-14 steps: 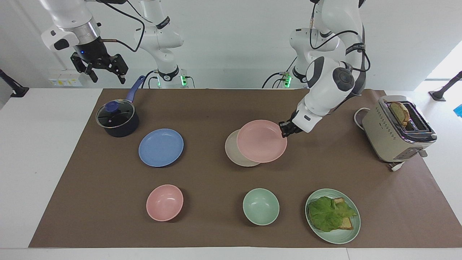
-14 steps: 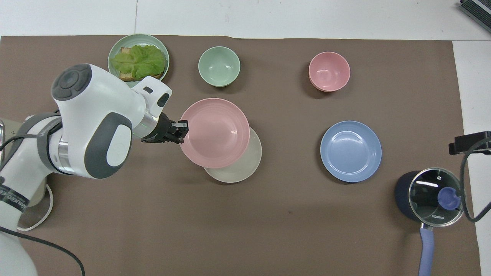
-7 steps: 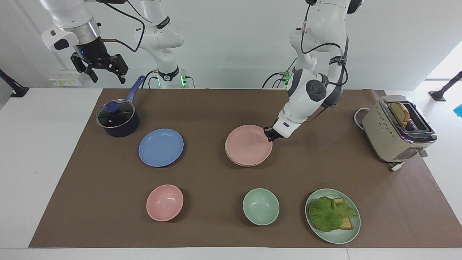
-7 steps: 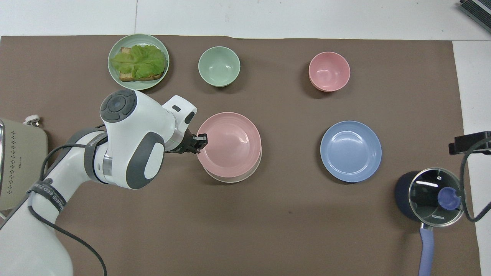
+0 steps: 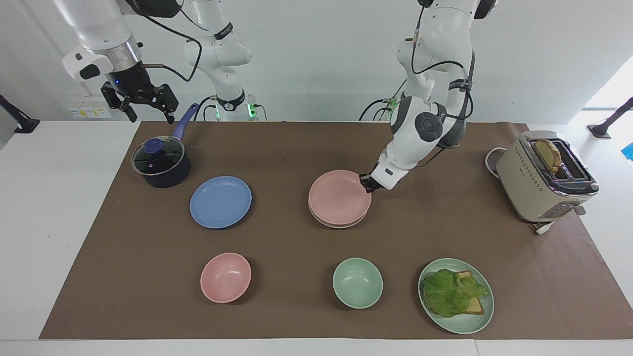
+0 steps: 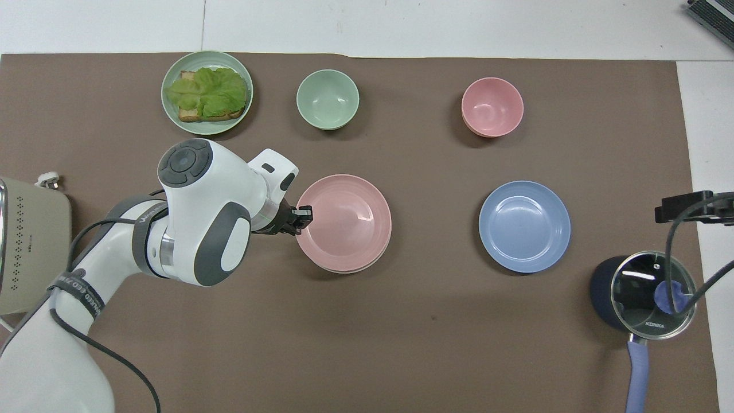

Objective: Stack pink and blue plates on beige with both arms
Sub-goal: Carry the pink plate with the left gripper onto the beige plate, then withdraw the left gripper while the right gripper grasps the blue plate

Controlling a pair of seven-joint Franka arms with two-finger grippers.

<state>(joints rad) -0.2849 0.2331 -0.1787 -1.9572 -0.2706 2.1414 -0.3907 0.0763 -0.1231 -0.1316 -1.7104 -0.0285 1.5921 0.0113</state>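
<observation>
The pink plate [image 5: 339,197] [image 6: 344,221] lies on the beige plate [image 5: 341,225] [image 6: 346,270] at the middle of the brown mat, and only a thin rim of the beige shows under it. My left gripper [image 5: 367,182] [image 6: 304,213] is shut on the pink plate's rim, on the side toward the left arm's end. The blue plate [image 5: 220,201] [image 6: 524,226] lies flat beside the stack, toward the right arm's end. My right gripper [image 5: 143,102] hangs open in the air above and to the side of the pot, holding nothing.
A dark pot with a glass lid [image 5: 160,163] stands near the right arm's base. A pink bowl [image 5: 225,277], a green bowl [image 5: 357,283] and a green plate with lettuce and toast [image 5: 456,295] line the edge farthest from the robots. A toaster [image 5: 544,175] stands at the left arm's end.
My left gripper carried the pink plate sideways and lowered it squarely onto the beige plate. My right gripper came down a little toward the pot.
</observation>
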